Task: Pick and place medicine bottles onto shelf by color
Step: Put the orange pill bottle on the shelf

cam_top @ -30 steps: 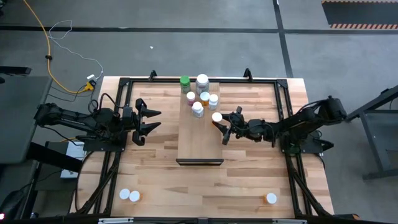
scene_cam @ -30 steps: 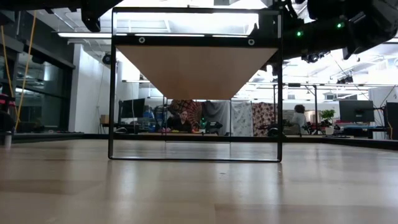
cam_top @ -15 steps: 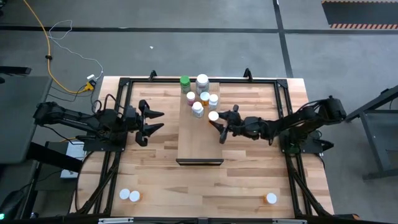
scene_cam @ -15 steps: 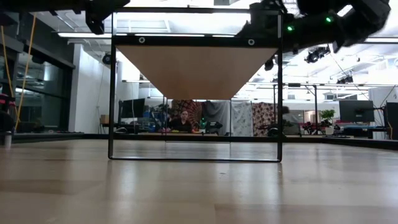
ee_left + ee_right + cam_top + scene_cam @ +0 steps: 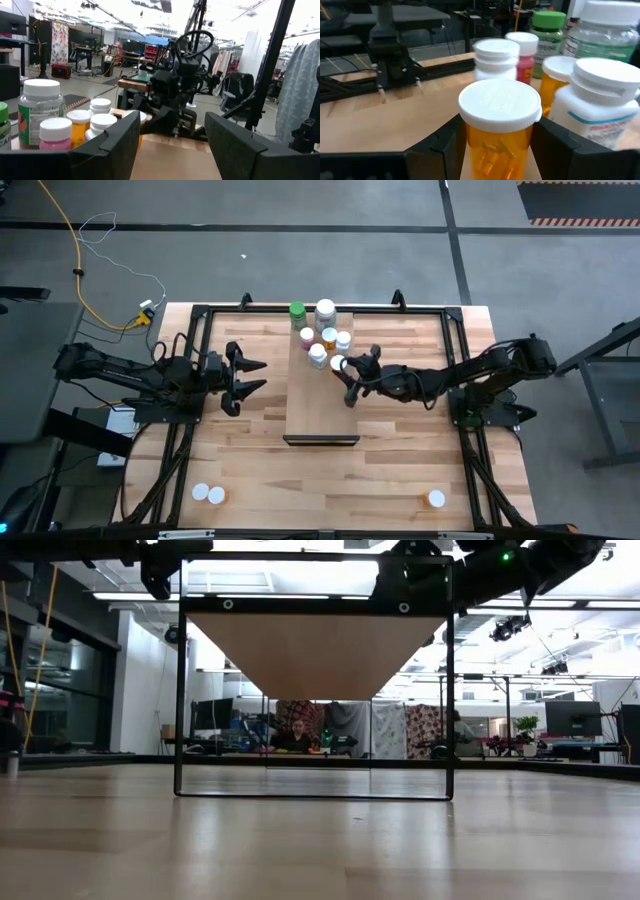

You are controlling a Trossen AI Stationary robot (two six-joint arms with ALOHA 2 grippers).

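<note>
High view, right pincer [image 5: 345, 376] gripping orange bottle [image 5: 338, 364] over shelf [image 5: 320, 405]

Both arms are black, built of slim segmented links with bulkier joint housings. Each end effector, left [image 5: 246, 375] and right [image 5: 347, 380], has two dark, angular, tapering fingers [image 5: 112, 145]. Green indicator lights [image 5: 504, 555] show on the arm overhead.
</note>
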